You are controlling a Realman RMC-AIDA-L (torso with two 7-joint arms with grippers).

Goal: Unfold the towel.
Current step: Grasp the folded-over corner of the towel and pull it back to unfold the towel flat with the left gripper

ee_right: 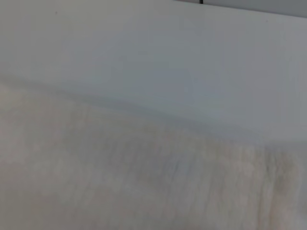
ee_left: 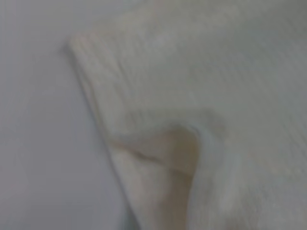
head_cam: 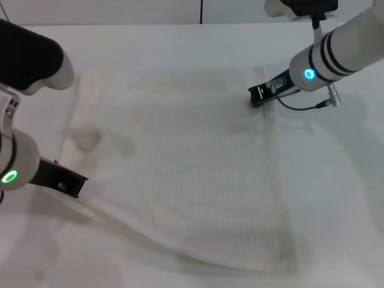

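Across the head view's middle, one cream-white, faintly ribbed square cloth towel [head_cam: 186, 168] lies nearly flat on the white bench [head_cam: 336, 198]; the left claw [head_cam: 77, 185] lower left and the right claw [head_cam: 257, 96] upper right touch its edges, grip unclear. Left wrist view: one folded towel corner [ee_left: 158, 158]. Right wrist view: towel edge [ee_right: 120, 177] against bench.

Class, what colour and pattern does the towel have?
Cream-white with faint ribbed stripes; the towel shows best in the head view.

Cream-white ribbed cloth towel [head_cam: 186, 162] with faint stripes, small red tag [head_cam: 56, 161] at one corner; plain white table [head_cam: 336, 198]; black grippers on white arms ringed with black bands, glowing green and blue lights
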